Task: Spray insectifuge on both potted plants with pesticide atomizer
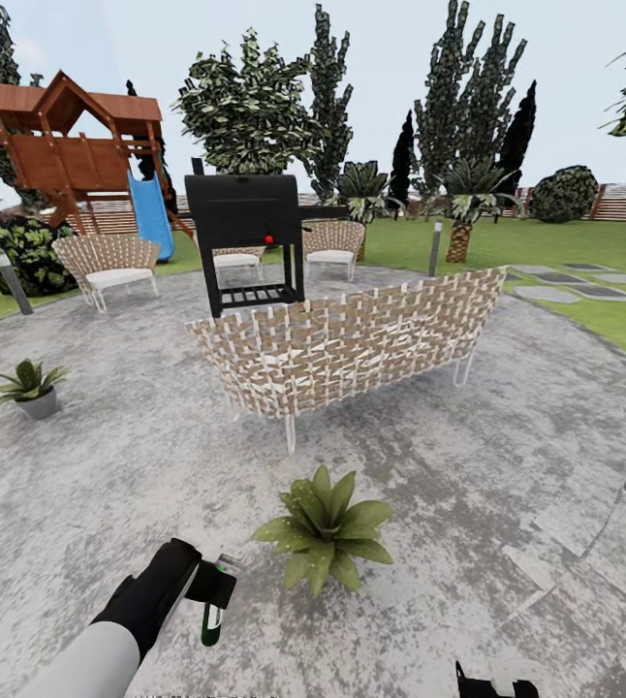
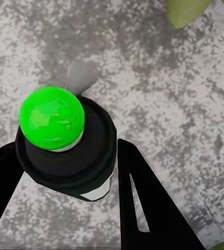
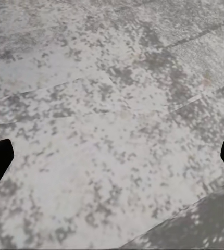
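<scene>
head, my left tool (image 1: 214, 591): low left of the picture, clenched on the pesticide atomizer (image 1: 212, 620), bottle hanging dark green below the black head.
head, near potted plant (image 1: 325, 530): on the grey paved patio (image 1: 507, 436), just right of the atomizer, leaves not touching it as far as I can tell.
head, far potted plant (image 1: 29, 388): grey pot, left side of patio, well apart from my arm.
head, my right tool (image 1: 492, 683): only a black bit at the bottom edge, state cannot be told here.
head, rest: wicker sofa (image 1: 352, 349) behind the near plant, black grill (image 1: 245, 242) behind that, wicker chairs (image 1: 109, 267), wooden playset (image 1: 71, 145) with blue slide, lawn (image 1: 565, 242), trees.
left wrist, atomizer (image 2: 65, 151): green spot on black head, sits between my two black fingers (image 2: 148, 203), paving below, leaf tip at one corner.
right wrist, my right tool (image 3: 112, 161): finger tips at both picture edges, spread wide, released, nothing between them but paving.
</scene>
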You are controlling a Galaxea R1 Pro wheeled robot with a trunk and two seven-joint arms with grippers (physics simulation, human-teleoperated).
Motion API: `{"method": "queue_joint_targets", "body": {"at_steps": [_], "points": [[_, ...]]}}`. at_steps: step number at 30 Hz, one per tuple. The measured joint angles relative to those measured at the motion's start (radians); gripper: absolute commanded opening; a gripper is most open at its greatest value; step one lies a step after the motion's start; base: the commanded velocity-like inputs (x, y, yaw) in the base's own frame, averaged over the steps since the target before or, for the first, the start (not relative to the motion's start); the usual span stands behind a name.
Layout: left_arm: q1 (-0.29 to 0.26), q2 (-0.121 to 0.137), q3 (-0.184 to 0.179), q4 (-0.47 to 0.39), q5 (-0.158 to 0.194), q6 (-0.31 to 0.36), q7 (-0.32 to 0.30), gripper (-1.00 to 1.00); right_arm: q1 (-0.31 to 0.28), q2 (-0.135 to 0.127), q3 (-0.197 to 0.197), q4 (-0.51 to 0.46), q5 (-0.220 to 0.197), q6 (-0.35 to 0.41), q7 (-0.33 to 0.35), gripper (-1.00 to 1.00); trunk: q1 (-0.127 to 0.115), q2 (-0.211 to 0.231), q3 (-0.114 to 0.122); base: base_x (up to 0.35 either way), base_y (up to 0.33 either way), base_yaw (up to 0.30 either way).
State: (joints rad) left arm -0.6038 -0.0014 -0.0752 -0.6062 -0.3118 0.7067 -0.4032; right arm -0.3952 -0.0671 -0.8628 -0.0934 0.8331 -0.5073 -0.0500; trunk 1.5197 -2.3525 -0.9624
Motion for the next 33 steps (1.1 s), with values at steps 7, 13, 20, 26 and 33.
{"method": "queue_joint_targets", "body": {"at_steps": [7, 13, 20, 26, 33], "points": [[0.000, 0.000, 0.000, 0.000, 0.000, 0.001, 0.000, -1.00, 0.000, 0.000, 0.000, 0.000, 0.000, 0.000, 0.000, 1.00, 0.000, 0.000, 0.000, 0.000, -0.049, 0.155], [0.000, 0.000, -0.001, 0.001, 0.001, 0.000, 0.000, -1.00, 0.000, 0.000, 0.000, -0.001, 0.000, 0.000, 0.000, 1.00, 0.000, 0.000, 0.000, 0.000, -0.259, 0.004], [0.000, 0.000, -0.001, 0.000, 0.002, 0.001, 0.000, -1.00, 0.000, 0.000, 0.000, 0.000, 0.000, 0.000, 0.000, 1.00, 0.000, 0.000, 0.000, 0.000, -0.273, 0.178], [0.000, -0.001, -0.001, 0.001, 0.003, 0.000, 0.000, -1.00, 0.000, 0.000, 0.000, 0.000, 0.000, 0.000, 0.000, 1.00, 0.000, 0.000, 0.000, 0.000, -0.273, 0.276], [0.000, 0.000, -0.001, 0.001, -0.003, 0.004, -0.001, -1.00, 0.000, 0.000, 0.000, 0.000, 0.000, 0.000, 0.000, 1.00, 0.000, 0.000, 0.000, 0.000, -0.273, 0.278]]}}
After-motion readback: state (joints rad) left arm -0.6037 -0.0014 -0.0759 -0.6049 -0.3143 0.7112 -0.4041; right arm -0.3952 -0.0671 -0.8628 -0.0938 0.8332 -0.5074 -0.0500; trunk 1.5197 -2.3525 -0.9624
